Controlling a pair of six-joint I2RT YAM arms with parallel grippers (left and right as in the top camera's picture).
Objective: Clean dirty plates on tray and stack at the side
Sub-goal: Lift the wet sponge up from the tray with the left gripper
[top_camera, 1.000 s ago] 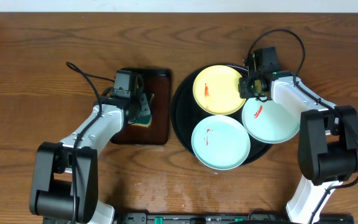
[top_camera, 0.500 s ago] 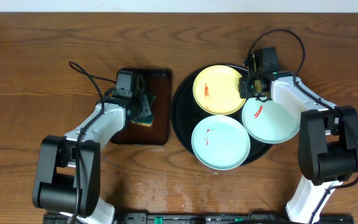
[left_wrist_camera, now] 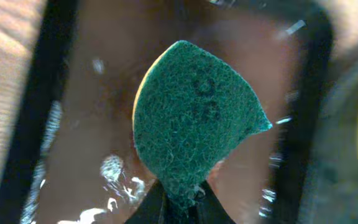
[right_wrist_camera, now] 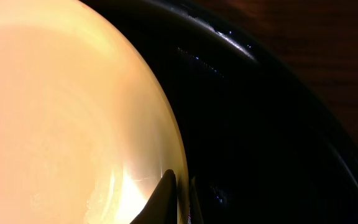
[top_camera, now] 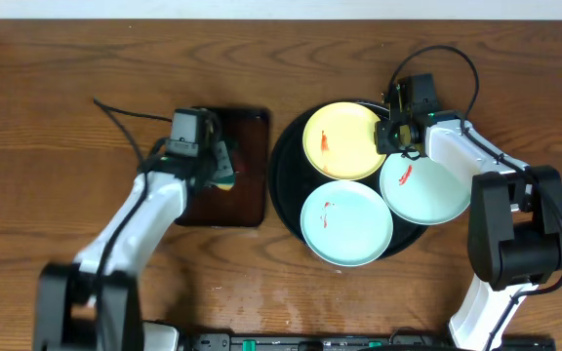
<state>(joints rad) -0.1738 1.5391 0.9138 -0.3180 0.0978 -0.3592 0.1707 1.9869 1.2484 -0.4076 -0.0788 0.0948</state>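
Overhead view: the left arm's wrist covers much of the left end effector (top_camera: 220, 166), so its tips are hard to make out – only a bit of the sponge (top_camera: 225, 178) shows beside it, over the brown rectangular tray (top_camera: 250, 190) on the bench (top_camera: 66, 78). Just right of that sits the black round tray (top_camera: 281, 190), carrying all three plates: the yellow plate (top_camera: 344, 141) at the back, the front mint plate (top_camera: 347, 222) and the right mint plate (top_camera: 427, 193), which juts past the rim. Each bears a small red smear. The right end effector (top_camera: 388, 136) sits at the yellow plate's right edge.

Left wrist view: blurred at the borders, with the yellow plate a mere sliver at the right edge. The sponge's green scouring face fills the middle, a yellow edge on its left, above the wet brown tray. The end effector's tips are cut off at the bottom – pinched narrow on the sponge's lower corner.

Right wrist view: dark and close. Only part of the yellow plate and the black tray's rim show. The end effector's tips sit nearly together, clamping the plate's rim.
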